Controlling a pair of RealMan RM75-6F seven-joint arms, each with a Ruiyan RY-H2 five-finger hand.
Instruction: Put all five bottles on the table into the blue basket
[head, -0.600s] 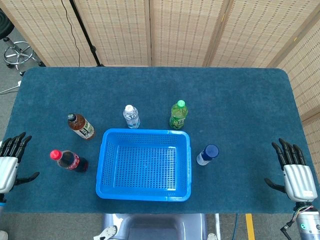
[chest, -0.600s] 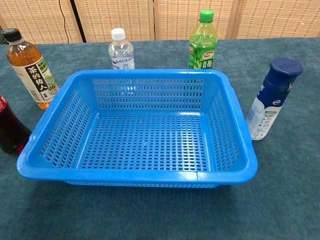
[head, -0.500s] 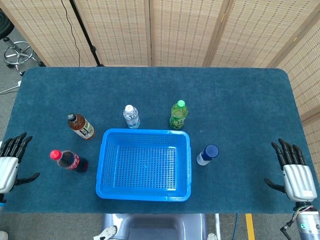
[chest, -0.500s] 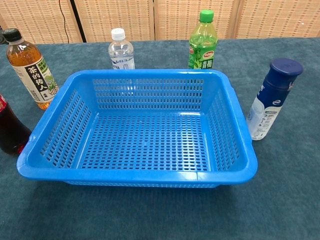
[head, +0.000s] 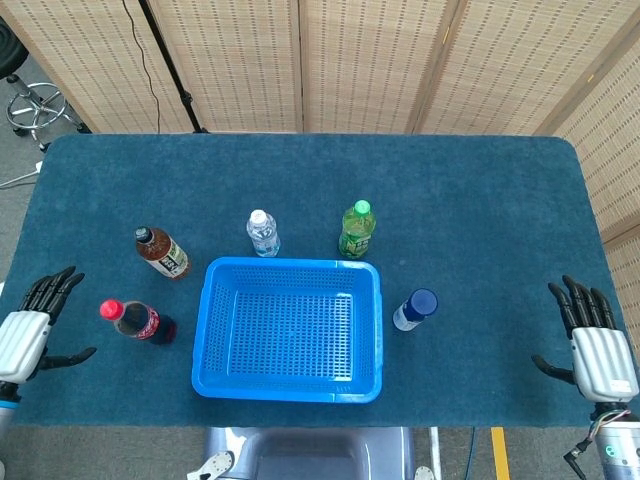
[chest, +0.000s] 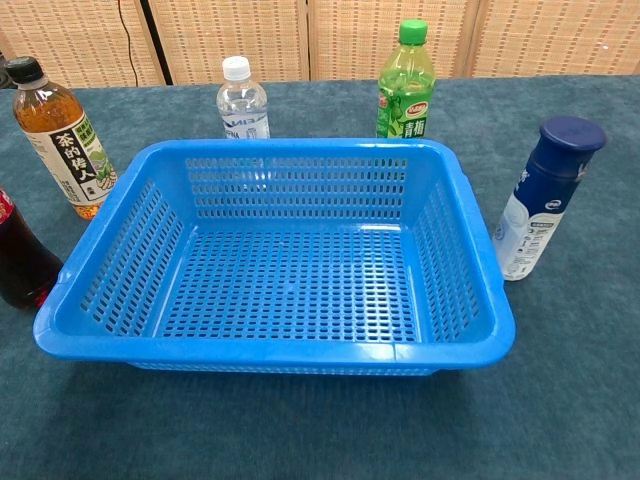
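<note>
The blue basket (head: 290, 385) (chest: 470, 345) stands empty at the table's near middle. Around it stand a cola bottle (head: 138, 321) (chest: 18, 262), a brown tea bottle (head: 162, 252) (chest: 58, 140), a clear water bottle (head: 263, 233) (chest: 243, 100), a green bottle (head: 357, 230) (chest: 406, 85) and a white bottle with a dark blue cap (head: 414, 309) (chest: 545, 200). My left hand (head: 30, 335) hovers open at the near left edge, left of the cola bottle. My right hand (head: 596, 350) is open at the near right edge, well right of the white bottle. Neither hand shows in the chest view.
A dark blue cloth covers the table (head: 470, 200). Woven screens (head: 350, 60) stand behind it, and a stool (head: 35, 105) stands on the floor at the far left.
My left hand has moved a little to the right, toward the cola bottle. My right hand has shifted very slightly. The bottles and basket have not moved.
</note>
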